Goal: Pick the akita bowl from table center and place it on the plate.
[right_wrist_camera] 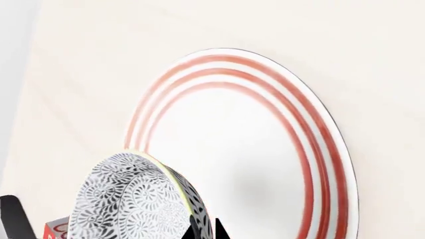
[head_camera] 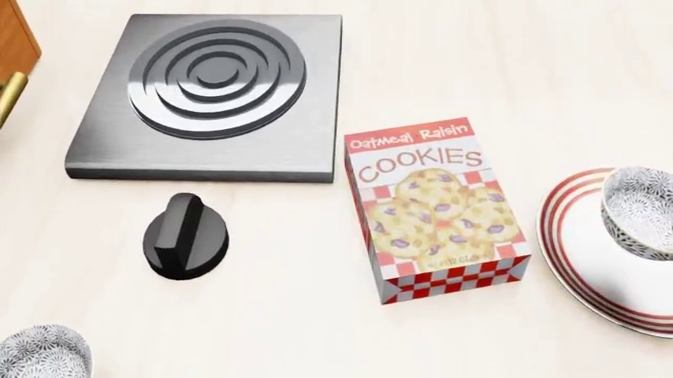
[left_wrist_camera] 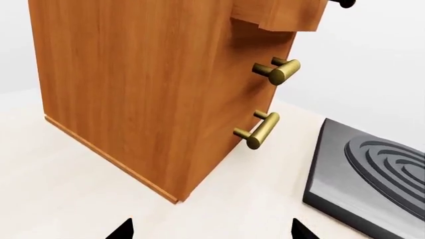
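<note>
Head cam: pale tabletop (head_camera: pixel 505 63). Grey square burner plate (head_camera: pixel 94 150) with raised concentric rings sits at the far left-centre. Black knob (head_camera: pixel 188 235) lies just in front of it, apart from it. Oatmeal raisin cookie box (head_camera: pixel 436 213) lies flat at centre, its far corner near the burner plate's near right corner. Red-ringed white plate (head_camera: pixel 573 244) is at the right edge, partly cut off. Speckled akita bowl (head_camera: pixel 641 211) is over the plate's far part, tilted; contact unclear. Second speckled bowl (head_camera: pixel 42 354) sits at the bottom left corner. Wooden cabinet corner (head_camera: pixel 15 39) with a brass handle (head_camera: pixel 9 96) shows at the top left. No fingers in view.
</note>
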